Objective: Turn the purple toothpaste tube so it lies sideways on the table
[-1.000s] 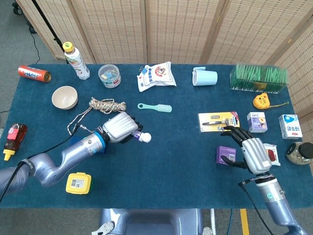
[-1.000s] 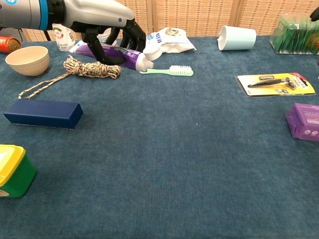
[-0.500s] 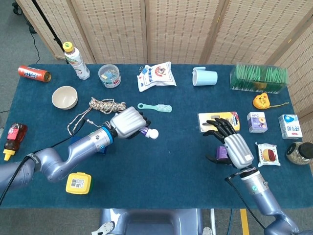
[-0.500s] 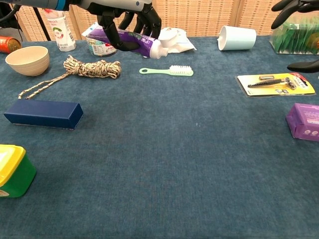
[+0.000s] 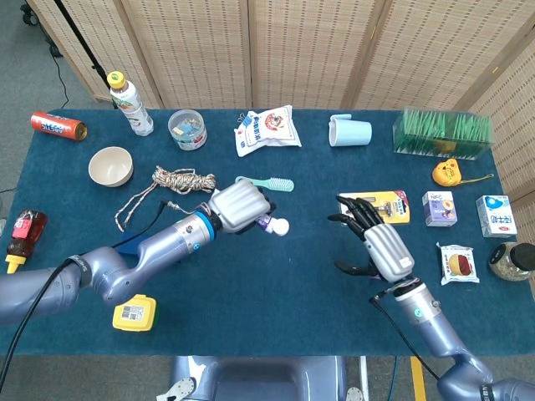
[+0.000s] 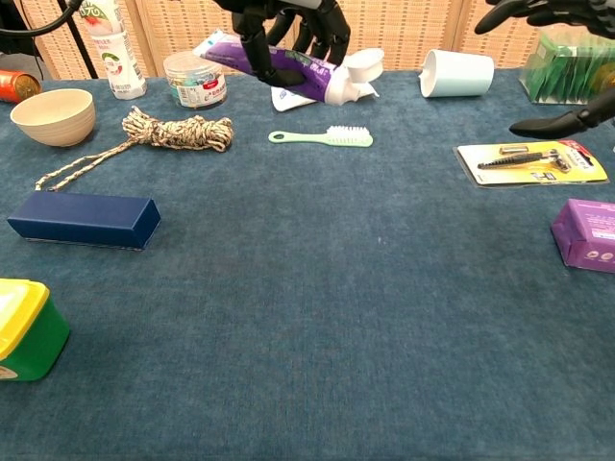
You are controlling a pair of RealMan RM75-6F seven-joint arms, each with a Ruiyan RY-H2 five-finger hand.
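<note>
1. Two hands are in view. The left hand point(image 5: 240, 205) grips the purple toothpaste tube point(image 6: 288, 67) around its body, clear of the worktop point(image 6: 336, 288), probably so the tube can be brought to the right hand.
2. Tube location: centre-left of the head view, upper centre of the chest view. Its white cap point(image 5: 281, 226) projects from the hand toward frame right; the flat tail projects toward upper left in the chest view.
3. Tube attitude: tilted, cap end lower, above the green toothbrush point(image 6: 325, 137) and in front of the white snack bag point(image 5: 267, 129).
4. The right hand point(image 5: 374, 242) is open, fingers spread, holding nothing. It hovers at centre-right, near the razor pack point(image 6: 533, 161), apparently positioned to assist.
5. Judgement: the lowering step remains.
</note>
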